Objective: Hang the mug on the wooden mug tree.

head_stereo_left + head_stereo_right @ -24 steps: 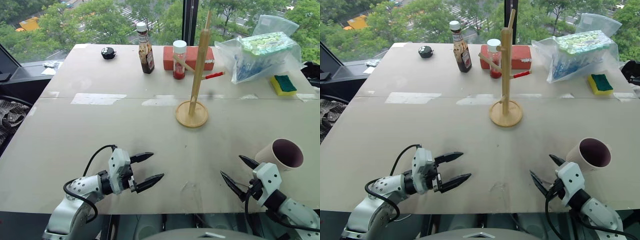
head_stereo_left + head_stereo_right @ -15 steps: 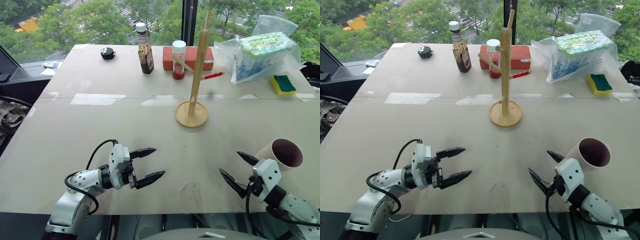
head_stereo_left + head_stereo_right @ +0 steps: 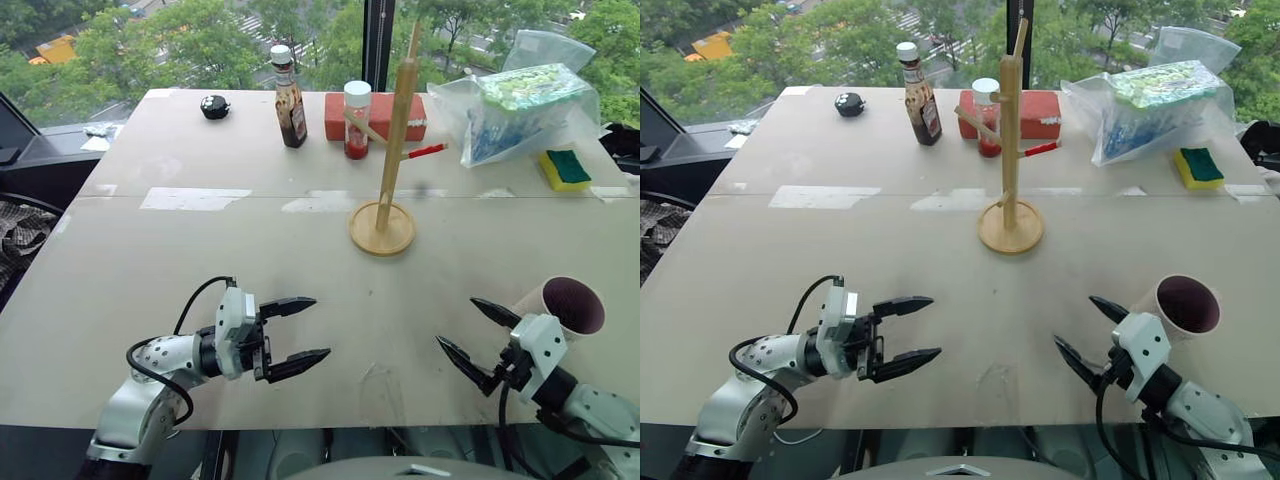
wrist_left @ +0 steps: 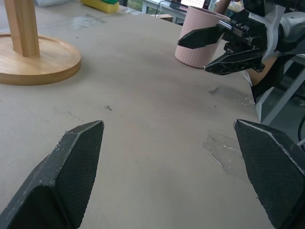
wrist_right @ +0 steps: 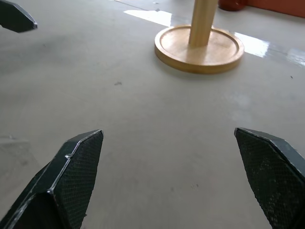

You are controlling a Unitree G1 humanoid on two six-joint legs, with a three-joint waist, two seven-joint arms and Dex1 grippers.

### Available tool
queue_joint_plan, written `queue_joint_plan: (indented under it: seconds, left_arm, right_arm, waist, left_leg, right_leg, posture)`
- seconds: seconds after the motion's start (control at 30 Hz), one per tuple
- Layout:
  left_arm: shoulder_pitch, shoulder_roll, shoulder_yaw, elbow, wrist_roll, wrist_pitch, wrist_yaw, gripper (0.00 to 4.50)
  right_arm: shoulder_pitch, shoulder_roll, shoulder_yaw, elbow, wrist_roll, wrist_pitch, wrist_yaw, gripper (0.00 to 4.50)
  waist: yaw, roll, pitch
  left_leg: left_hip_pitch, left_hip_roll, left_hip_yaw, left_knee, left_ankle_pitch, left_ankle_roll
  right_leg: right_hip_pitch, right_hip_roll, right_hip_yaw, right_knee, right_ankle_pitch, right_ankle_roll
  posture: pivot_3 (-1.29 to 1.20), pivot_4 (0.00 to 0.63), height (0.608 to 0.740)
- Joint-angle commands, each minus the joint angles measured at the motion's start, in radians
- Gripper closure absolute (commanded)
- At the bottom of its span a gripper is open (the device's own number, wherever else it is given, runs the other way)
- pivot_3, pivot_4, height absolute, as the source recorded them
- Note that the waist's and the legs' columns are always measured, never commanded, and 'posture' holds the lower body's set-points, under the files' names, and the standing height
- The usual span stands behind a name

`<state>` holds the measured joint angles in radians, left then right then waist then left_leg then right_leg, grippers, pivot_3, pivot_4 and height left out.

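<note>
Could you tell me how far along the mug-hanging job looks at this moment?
Nothing looks done yet: the mug stands on the table, and the wooden mug tree carries nothing. Both claws, left claw and right claw, are open and empty. Grasping, carrying and hanging all remain.

The cream mug (image 3: 568,307), dark maroon inside, is being seen standing upright, well apart from the tree (image 3: 390,150), which is standing upright on its round base.
</note>
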<state>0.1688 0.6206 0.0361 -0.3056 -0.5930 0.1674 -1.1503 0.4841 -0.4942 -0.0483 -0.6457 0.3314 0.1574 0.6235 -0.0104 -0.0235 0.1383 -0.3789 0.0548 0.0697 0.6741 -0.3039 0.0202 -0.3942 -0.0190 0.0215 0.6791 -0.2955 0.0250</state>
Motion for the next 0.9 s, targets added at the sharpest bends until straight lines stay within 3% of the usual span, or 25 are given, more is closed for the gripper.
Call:
queue_joint_plan:
  seconds: [0.03,0.17,0.3,0.4,0.5,0.7,0.9]
  left_arm:
    - [-0.008,-0.010,0.006,-0.029,-0.017,-0.009,-0.002,0.00]
    - [-0.014,-0.016,0.010,-0.026,-0.024,-0.009,-0.010,0.00]
    - [-0.016,-0.012,0.017,-0.017,-0.029,-0.006,-0.023,0.00]
    - [-0.029,-0.005,0.017,-0.007,-0.047,0.011,-0.049,0.00]
    - [-0.050,-0.006,0.019,-0.013,-0.095,0.031,-0.085,0.00]
    - [-0.074,0.032,0.023,-0.066,-0.187,0.100,-0.151,0.00]
    - [-0.122,0.073,0.030,-0.098,-0.220,0.148,-0.177,0.00]
  right_arm:
    - [-0.008,-0.007,0.007,-0.037,-0.005,0.008,-0.006,0.03]
    - [-0.002,0.000,-0.009,-0.042,0.009,0.012,-0.014,0.03]
    - [-0.053,-0.028,-0.095,-0.118,0.132,0.088,-0.025,0.03]
    - [-0.229,-0.088,-0.243,-0.163,0.356,0.217,-0.119,0.03]
    - [-0.319,-0.176,-0.423,-0.090,0.476,0.310,-0.155,0.03]
    - [-0.203,-0.350,-0.725,0.198,0.396,0.292,0.084,0.03]
    - [-0.095,-0.437,-0.876,0.487,0.285,0.196,0.294,0.03]
  waist:
    - [0.002,0.000,0.000]
    - [0.002,0.000,0.000]
    - [0.000,0.000,0.000]
    - [-0.008,0.000,0.000]
    - [0.000,-0.001,0.000]
    - [0.030,-0.001,-0.001]
    - [0.020,0.001,-0.002]
  left_leg:
    - [0.000,0.000,0.000,0.000,0.000,0.000]
    - [0.000,0.000,0.000,0.000,0.000,0.000]
    - [0.000,0.000,0.000,0.000,0.000,0.000]
    - [0.001,0.000,0.001,0.000,0.000,0.000]
    - [0.001,0.000,0.000,0.001,0.000,0.000]
    - [-0.004,-0.001,-0.001,0.001,0.000,-0.001]
    - [0.000,-0.001,0.001,0.000,-0.002,0.003]
  right_leg:
    - [0.000,0.000,0.000,0.000,0.000,0.000]
    - [0.000,0.000,0.000,0.000,0.000,0.000]
    - [0.000,0.000,0.000,0.000,0.000,0.000]
    - [0.000,0.000,0.002,0.001,0.000,0.000]
    - [0.000,0.000,0.001,0.001,0.000,0.000]
    - [0.000,0.000,-0.001,-0.004,0.000,0.001]
    - [0.001,0.001,0.004,-0.002,0.000,0.001]
  posture:
    - [0.00,0.150,0.740]
    - [0.00,0.150,0.740]
    - [0.00,0.150,0.740]
    - [0.00,0.150,0.740]
    - [0.00,0.150,0.740]
    - [0.00,0.150,0.740]
    - [0.00,0.150,0.740]
